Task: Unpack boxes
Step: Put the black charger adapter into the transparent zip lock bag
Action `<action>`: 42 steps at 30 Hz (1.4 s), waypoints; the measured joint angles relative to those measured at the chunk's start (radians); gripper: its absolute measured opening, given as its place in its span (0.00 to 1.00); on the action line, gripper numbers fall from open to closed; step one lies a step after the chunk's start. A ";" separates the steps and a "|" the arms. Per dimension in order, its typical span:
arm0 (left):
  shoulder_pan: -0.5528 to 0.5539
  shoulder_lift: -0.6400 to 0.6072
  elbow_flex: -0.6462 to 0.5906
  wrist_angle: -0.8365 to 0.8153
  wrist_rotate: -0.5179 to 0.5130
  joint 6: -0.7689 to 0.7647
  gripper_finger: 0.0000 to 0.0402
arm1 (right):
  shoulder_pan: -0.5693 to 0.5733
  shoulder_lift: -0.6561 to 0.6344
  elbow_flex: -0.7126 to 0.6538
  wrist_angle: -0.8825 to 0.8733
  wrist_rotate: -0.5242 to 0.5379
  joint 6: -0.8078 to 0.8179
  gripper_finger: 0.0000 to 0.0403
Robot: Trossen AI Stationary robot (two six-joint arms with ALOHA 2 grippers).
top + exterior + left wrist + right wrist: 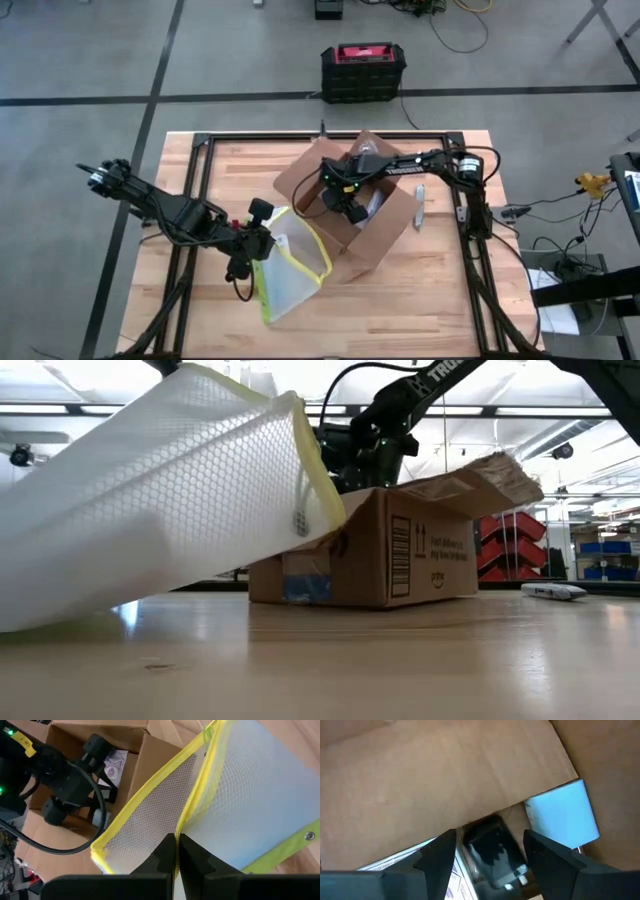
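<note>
Right up against the low camera is the clear yellow-edged pouch [150, 500], tilted, its lower end on the tabletop [420, 290] and its upper end lifted toward the box. Biggest thing on there is the brown cardboard box [350, 205], sitting mid-tabletop with its flaps open; in the low view you can see black printed marks and a strip of tape on its side. The pouch lies just beside the box's front-left corner in the high view.

Left pincer [176, 851] is clenched on the pouch's yellow zipper edge, fingers pressed together with the edge pinched between them. Right pincer [490, 851] is reaching down inside the box, released, fingers spread wide on either side of a small black object [495, 852] lying on the box floor. Next to that there's a pale blue block [562, 815] and some printed paper [452, 877] partly under one finger.

Off to the right of the box a small grey-white item [419, 207] lies on the wood. Beyond the tabletop's far edge, a black and red case [362, 70] sits on the floor.
</note>
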 joint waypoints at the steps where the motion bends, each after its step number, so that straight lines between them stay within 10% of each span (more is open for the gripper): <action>1: 0.000 0.000 0.000 0.000 0.000 0.000 0.00 | 0.000 0.003 0.000 -0.001 0.002 0.000 0.53; 10: 0.000 0.000 0.000 0.000 0.000 -0.008 0.00 | 0.002 0.036 0.003 0.000 0.013 0.012 0.49; 26: 0.000 0.000 0.000 0.000 0.000 -0.008 0.00 | 0.019 -0.085 0.002 -0.023 0.090 0.131 0.00; 42: 0.000 0.000 0.000 0.000 0.000 -0.008 0.00 | 0.003 -0.071 0.002 -0.084 0.133 -0.055 0.32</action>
